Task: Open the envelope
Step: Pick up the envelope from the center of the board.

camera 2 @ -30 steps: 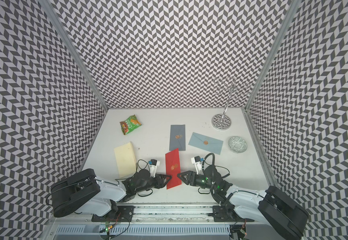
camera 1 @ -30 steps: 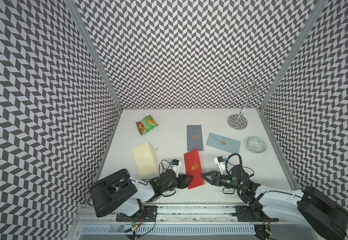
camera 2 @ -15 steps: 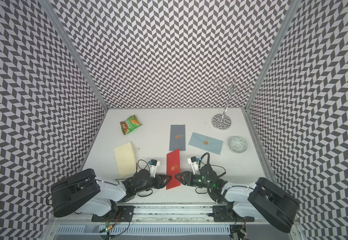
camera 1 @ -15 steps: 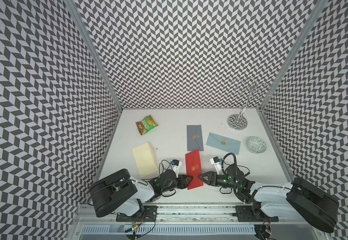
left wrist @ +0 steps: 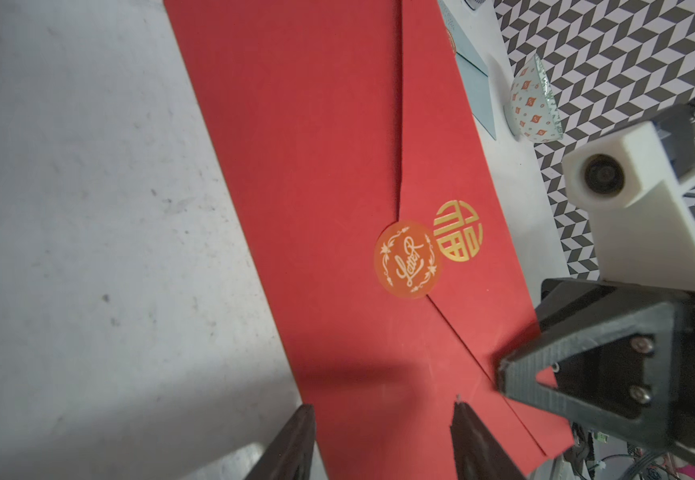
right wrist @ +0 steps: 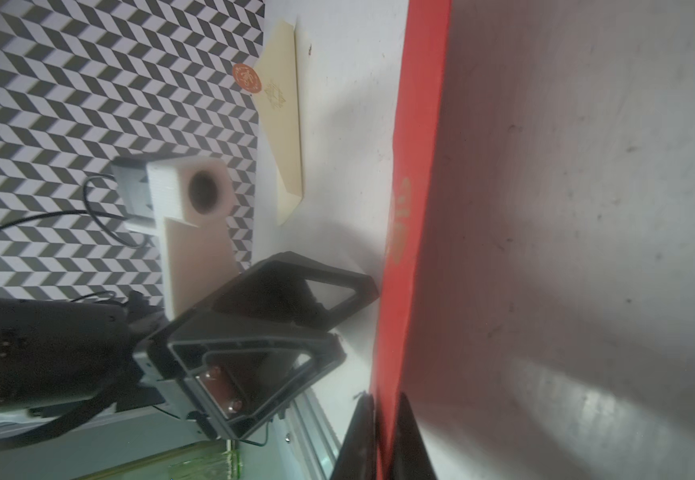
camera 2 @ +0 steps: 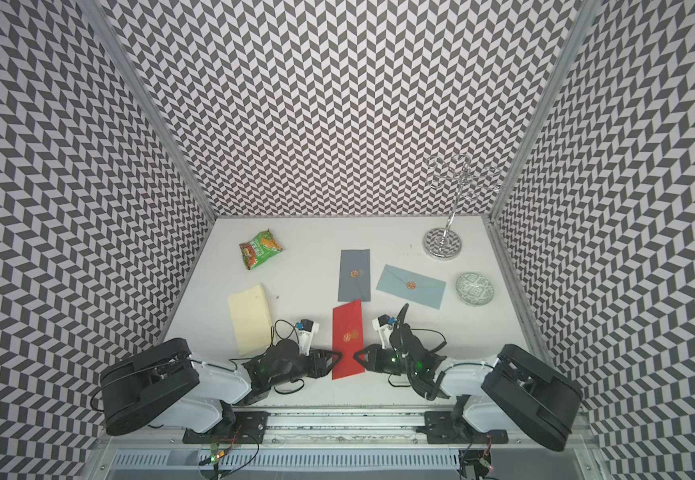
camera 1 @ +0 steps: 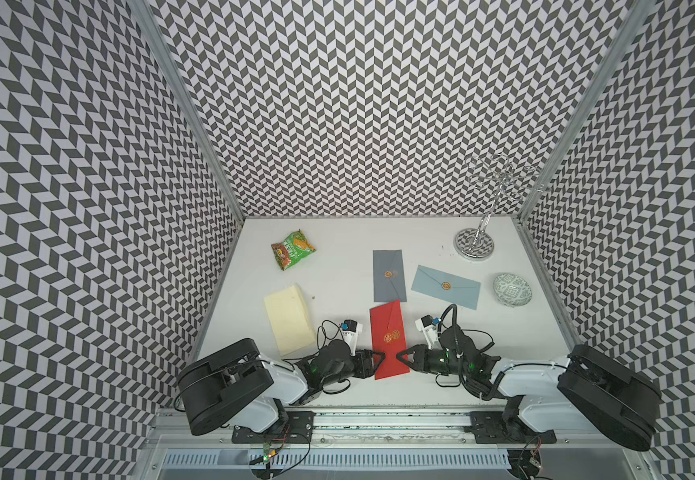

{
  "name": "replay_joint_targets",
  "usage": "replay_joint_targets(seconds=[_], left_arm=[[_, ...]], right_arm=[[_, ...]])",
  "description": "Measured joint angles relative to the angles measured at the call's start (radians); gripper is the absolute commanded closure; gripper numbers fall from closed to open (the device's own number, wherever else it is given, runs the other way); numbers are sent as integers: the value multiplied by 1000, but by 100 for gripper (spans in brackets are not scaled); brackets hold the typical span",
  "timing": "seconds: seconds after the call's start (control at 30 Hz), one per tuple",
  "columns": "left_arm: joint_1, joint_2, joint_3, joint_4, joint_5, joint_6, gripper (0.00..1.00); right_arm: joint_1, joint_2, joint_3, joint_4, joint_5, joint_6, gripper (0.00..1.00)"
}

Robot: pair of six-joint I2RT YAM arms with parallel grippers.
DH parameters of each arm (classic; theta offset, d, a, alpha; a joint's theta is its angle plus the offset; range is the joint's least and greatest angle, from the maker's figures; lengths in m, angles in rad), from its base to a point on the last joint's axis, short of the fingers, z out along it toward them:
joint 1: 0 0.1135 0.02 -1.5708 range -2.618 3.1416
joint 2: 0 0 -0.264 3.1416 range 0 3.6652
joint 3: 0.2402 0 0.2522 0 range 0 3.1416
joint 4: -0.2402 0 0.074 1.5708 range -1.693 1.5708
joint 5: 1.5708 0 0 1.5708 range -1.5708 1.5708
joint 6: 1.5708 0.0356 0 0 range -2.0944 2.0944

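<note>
The red envelope (camera 1: 388, 337) (camera 2: 348, 338) lies near the front of the table, flap side up. A round orange seal (left wrist: 408, 259) holds the flap next to a gold emblem (left wrist: 458, 230). My right gripper (camera 1: 400, 357) (right wrist: 384, 415) is at the envelope's right edge, near its front corner, and is shut on that edge; red paper (right wrist: 412, 166) shows between the jaws. My left gripper (camera 1: 382, 358) (left wrist: 384, 409) stands open at the envelope's left edge, with one finger over the paper and the other beside it over the table.
A dark grey envelope (camera 1: 388, 276) touches the red one's far end, and a light blue envelope (camera 1: 445, 286) lies to its right. A cream envelope (camera 1: 288, 326) lies at the left, a snack packet (camera 1: 293, 249) behind it. A patterned bowl (camera 1: 512, 289) and a metal stand (camera 1: 474, 245) are at the right.
My right gripper has come down at the red envelope's right edge and shut on it. The left gripper has stayed in place, still open.
</note>
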Motion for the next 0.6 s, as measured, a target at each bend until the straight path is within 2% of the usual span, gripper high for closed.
replay_joint_targets(seconds=[0.17,0.33,0.43,0.6], left_arm=[[0,-112,-28,-31,-28,0,42],[0,-317,-26,-120,-121,12,37],[0,-412,25,-189,-191,57,34],[27,-476,145,-235,-258,164,31]], right_arm=[[0,-117,0,-94,50,-52,97],[0,-285,-2,-159,117,-120,98],[0,-392,-3,-169,185,-161,98],[-29,-493,21,-196,282,-248,99]])
